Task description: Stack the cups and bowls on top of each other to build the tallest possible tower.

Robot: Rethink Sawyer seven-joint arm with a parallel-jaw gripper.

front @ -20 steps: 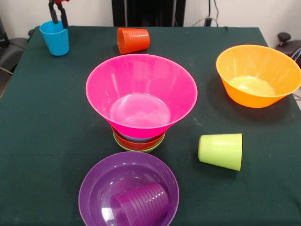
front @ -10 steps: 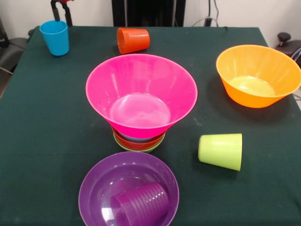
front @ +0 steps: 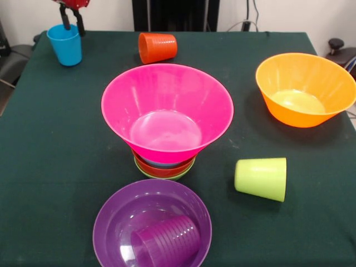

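On the dark green table point(front: 67, 167), the blue cup point(front: 65, 44) stands just below the open, empty gripper point(front: 73, 21).

Shot from one front camera only, set well above table height and angled down across the green table point(front: 50, 167). Placed close at the near edge, cutting off the purple bowl point(front: 114, 217) at the bottom. Reached as far as the wall behind. No second view for overlap.
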